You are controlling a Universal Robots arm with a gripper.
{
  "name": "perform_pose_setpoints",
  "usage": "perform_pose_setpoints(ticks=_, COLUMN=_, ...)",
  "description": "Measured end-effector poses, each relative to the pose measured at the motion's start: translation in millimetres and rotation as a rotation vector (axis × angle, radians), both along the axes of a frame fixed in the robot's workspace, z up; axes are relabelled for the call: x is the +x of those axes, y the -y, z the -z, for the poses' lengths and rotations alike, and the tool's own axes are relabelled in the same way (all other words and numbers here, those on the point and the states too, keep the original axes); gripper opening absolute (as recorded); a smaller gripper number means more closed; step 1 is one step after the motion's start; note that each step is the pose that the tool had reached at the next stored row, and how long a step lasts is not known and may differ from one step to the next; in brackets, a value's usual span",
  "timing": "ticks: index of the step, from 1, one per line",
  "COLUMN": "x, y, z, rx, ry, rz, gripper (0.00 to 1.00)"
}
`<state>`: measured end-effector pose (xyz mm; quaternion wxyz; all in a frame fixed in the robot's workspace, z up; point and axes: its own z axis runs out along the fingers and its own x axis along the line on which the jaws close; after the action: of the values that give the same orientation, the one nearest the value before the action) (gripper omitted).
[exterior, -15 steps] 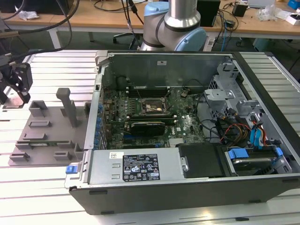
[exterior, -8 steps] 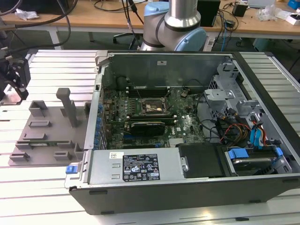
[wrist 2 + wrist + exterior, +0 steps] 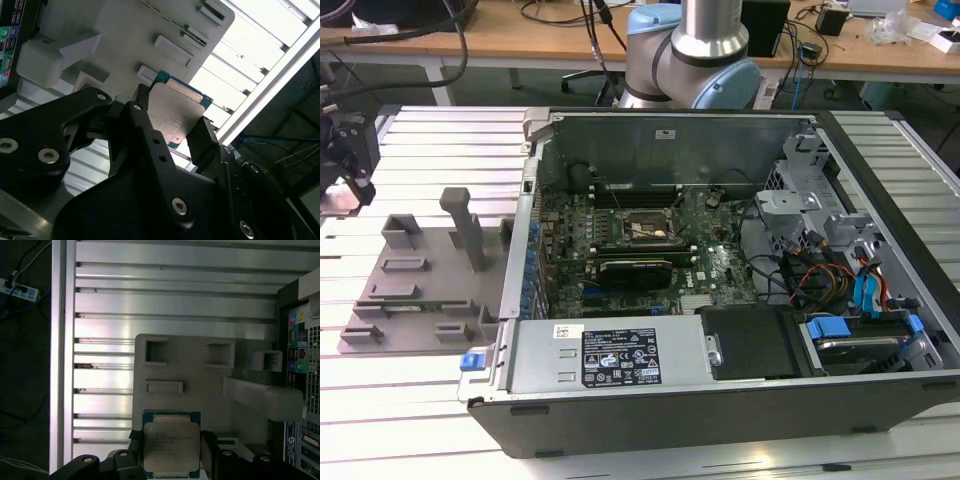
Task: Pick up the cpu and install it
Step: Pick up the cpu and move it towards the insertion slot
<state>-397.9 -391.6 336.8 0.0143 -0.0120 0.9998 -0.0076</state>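
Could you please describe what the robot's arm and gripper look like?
The arm is a silver-grey metal tube with rounded pale blue joint caps. The gripper is matte black, with broad, angular linkage plates studded with silver screw heads, and two flat black fingers.

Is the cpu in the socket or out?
Out. In the first wrist view the silver-grey square cpu sits clamped between the black gripper's fingers, by the grey plastic fixture tray.
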Motion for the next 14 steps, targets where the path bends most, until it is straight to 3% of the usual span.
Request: perform_pose_setpoints(ticks=14, x=0.0, y=0.0, z=-23.7, rx=0.0001, ry=0.0, rz=0.0, gripper=0.55)
